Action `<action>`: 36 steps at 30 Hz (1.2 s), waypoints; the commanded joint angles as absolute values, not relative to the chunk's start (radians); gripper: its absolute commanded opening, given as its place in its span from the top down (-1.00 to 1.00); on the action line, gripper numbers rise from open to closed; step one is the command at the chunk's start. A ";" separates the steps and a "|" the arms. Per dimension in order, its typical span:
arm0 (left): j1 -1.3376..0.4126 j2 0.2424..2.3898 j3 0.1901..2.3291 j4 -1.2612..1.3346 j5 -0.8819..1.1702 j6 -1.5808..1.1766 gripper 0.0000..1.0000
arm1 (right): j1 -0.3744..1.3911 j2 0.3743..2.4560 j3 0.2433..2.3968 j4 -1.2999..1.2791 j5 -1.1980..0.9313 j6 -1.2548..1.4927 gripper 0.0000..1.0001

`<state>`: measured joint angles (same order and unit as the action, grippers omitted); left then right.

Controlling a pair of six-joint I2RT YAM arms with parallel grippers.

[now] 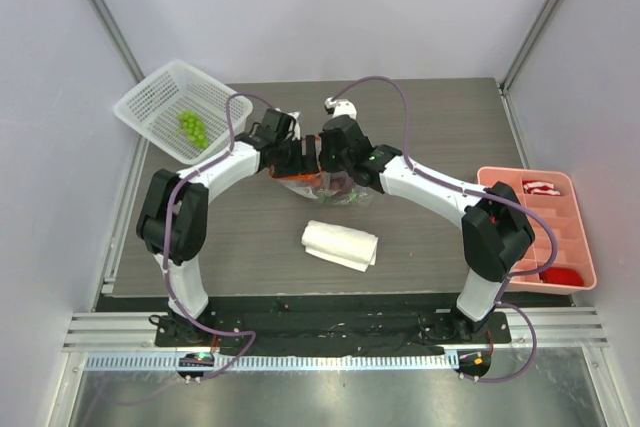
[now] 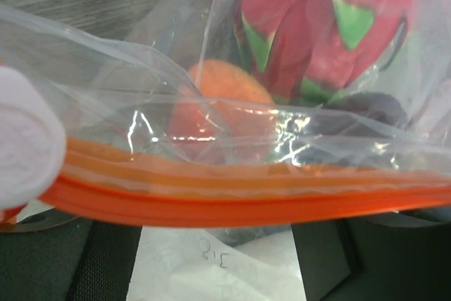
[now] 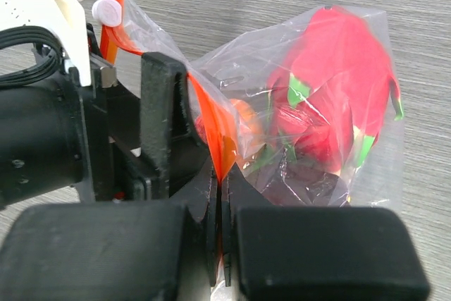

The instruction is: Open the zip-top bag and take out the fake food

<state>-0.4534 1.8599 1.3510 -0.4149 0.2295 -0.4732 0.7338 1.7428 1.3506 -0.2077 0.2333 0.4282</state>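
The clear zip-top bag [image 1: 335, 187] lies mid-table between both arms. My right gripper [image 3: 225, 174] is shut on its orange zipper strip [image 3: 215, 128]. In the left wrist view the same strip [image 2: 246, 195] runs across just in front of the camera, with its white slider [image 2: 21, 146] at the left. My left gripper [image 1: 293, 159] stands open around the strip's other end, and one black finger [image 3: 165, 118] shows beside it. Inside the bag are a red-pink dragon fruit [image 3: 331, 82], a small orange [image 2: 229, 86] and a dark purple fruit [image 2: 366, 107].
A white mesh basket [image 1: 150, 107] at the back left holds green grapes [image 1: 192, 127]. A folded white cloth [image 1: 340, 244] lies just in front of the bag. A pink divided tray [image 1: 585, 267] with red items sits at the right edge.
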 commanded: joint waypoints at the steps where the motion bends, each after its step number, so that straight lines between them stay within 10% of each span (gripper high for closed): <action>1: -0.466 1.878 1.348 -0.315 0.137 -0.514 -0.54 | 0.738 1.689 1.355 -0.156 0.245 0.443 0.98; 18: -0.471 1.876 1.256 -0.285 0.155 -0.502 -0.50 | 0.738 1.697 1.350 -0.163 0.252 0.431 0.98; 28: -0.469 1.758 1.267 -0.310 0.107 -0.499 0.57 | 0.738 1.683 1.341 -0.172 0.299 0.440 0.98; 36: -0.413 1.612 1.266 -0.272 0.208 -0.558 0.86 | 0.738 1.690 1.365 -0.181 0.333 0.459 0.98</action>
